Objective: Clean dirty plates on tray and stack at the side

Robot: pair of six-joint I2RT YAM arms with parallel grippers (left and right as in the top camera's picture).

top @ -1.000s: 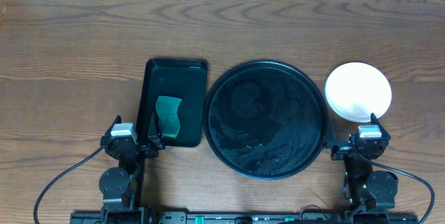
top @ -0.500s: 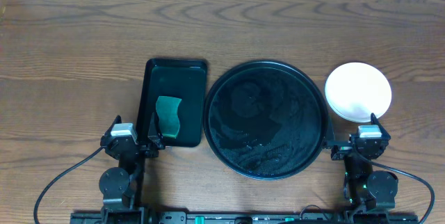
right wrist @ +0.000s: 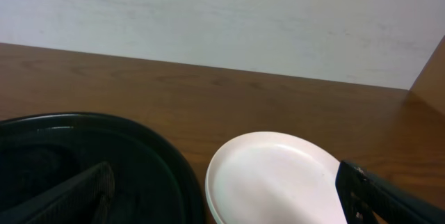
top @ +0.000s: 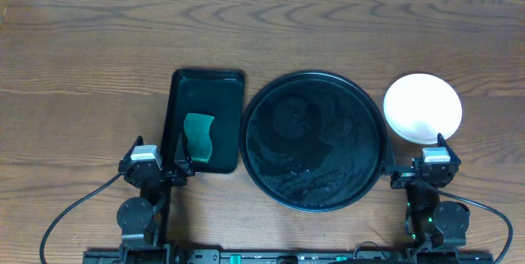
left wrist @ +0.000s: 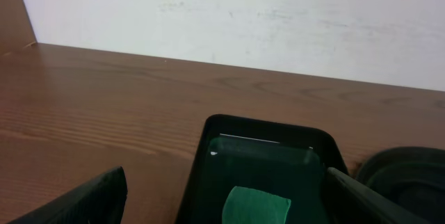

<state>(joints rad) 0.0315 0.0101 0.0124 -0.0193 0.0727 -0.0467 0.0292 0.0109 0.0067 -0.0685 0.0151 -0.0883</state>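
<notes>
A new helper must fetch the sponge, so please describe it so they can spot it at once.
Find the big round black tray in the middle of the wooden table; directly to its left lies a smaller rectangular dark green tray. The sponge lies inside it, a wavy-edged piece in lighter green than the tray and the only thing in it.

Tray (top: 315, 139): round, glossy black, raised rim, flat, mid-desk toward front edge, streaky sheen.
Plates (top: 422, 108): stacked, white on top, face clean, second rim beneath, just beside tray's right rim.
</notes>
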